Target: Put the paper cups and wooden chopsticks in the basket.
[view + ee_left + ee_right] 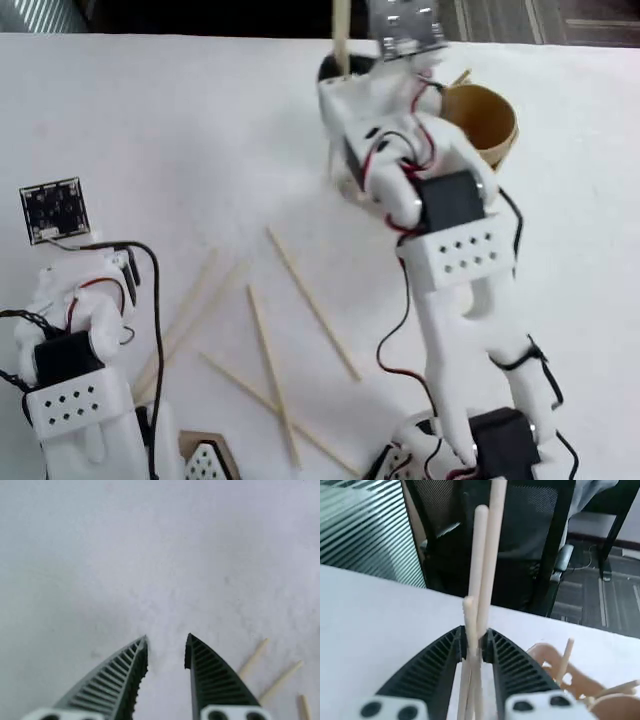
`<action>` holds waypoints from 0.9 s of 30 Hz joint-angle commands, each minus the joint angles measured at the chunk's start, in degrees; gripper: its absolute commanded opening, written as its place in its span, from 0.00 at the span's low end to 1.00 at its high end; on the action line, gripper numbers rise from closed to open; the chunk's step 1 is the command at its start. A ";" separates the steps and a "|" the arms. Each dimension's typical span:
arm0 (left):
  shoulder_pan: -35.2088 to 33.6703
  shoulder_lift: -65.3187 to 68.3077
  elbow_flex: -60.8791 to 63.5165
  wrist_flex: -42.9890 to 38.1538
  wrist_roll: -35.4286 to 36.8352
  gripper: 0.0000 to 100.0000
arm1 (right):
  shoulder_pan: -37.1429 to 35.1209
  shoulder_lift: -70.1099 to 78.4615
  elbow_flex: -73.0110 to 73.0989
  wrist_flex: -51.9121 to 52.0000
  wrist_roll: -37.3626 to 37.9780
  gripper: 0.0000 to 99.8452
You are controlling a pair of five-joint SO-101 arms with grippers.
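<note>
My right gripper [475, 640] is shut on a small bundle of wooden chopsticks [482, 555] that stand upright between its fingers. From above, this gripper [342, 75] is at the table's far edge, just left of a tan round basket [487, 118]. The basket [555, 667] holds a few chopsticks [564, 660]. Several loose chopsticks [312, 303] lie scattered on the white table in front of the arms. My left gripper [166, 645] is open just above bare table at the near left, with chopstick ends [252, 658] off to its side.
The right arm [450, 230] stretches across the table's right half, with red and black cables along it. The left arm [70, 370] sits at the near left corner. Chairs and a dark floor lie beyond the far edge.
</note>
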 commanded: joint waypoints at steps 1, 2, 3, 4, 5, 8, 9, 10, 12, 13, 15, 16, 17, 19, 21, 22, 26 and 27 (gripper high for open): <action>-0.31 -1.01 -0.26 -1.23 0.18 0.14 | 2.51 -4.35 -0.88 -3.38 0.35 0.02; -0.31 -1.01 -0.26 -1.23 0.18 0.14 | 3.03 -4.97 -0.88 -3.82 0.26 0.02; -0.31 -1.01 -0.26 -1.23 0.18 0.14 | 3.65 -5.49 -0.88 -4.44 0.18 0.02; -0.31 -1.01 -0.26 -1.23 0.18 0.14 | 4.26 -5.93 -0.79 -4.97 0.09 0.02; -0.31 -1.01 -0.26 -1.23 0.18 0.14 | 4.79 -6.29 -0.79 -5.67 0.09 0.02; -0.31 -1.01 -0.26 -1.23 0.18 0.14 | 6.73 -6.73 -0.62 -8.31 0.09 0.02; -0.31 -1.01 -0.26 -1.23 0.18 0.14 | 7.25 -6.73 -0.62 -9.36 0.09 0.02; -0.31 -1.01 -0.26 -1.23 0.18 0.14 | 7.69 -6.64 -0.62 -10.51 0.00 0.02; -0.31 -1.01 0.26 -1.58 0.18 0.14 | 8.31 -6.37 -0.62 -12.79 0.00 0.02; -0.22 -1.01 0.53 -1.93 0.18 0.14 | 8.48 -6.37 -0.62 -13.85 0.00 0.02; -0.31 -1.01 0.97 -2.73 0.18 0.14 | 8.75 -6.37 -0.62 -15.60 0.00 0.02; -0.31 -1.01 0.97 -2.73 0.18 0.14 | 8.92 -6.46 -0.62 -16.40 0.00 0.02; -0.31 -1.01 0.97 -2.73 0.18 0.14 | 8.92 -6.55 -0.62 -17.19 0.00 0.02; -0.22 -1.01 0.97 -2.73 0.18 0.14 | 8.92 -6.46 -0.62 -18.42 0.00 0.02; -0.22 -1.01 0.97 -2.73 0.18 0.14 | 8.92 -6.20 -0.62 -18.86 0.00 0.02; -0.22 -1.01 0.97 -2.73 0.18 0.14 | 8.92 -6.20 -0.53 -18.68 0.00 0.02; -0.31 -1.01 0.97 -2.73 0.18 0.14 | 9.10 -5.58 0.18 -18.95 0.09 0.02; -0.31 -1.01 0.97 -2.73 0.18 0.14 | 9.10 -5.23 0.09 -19.38 0.18 0.02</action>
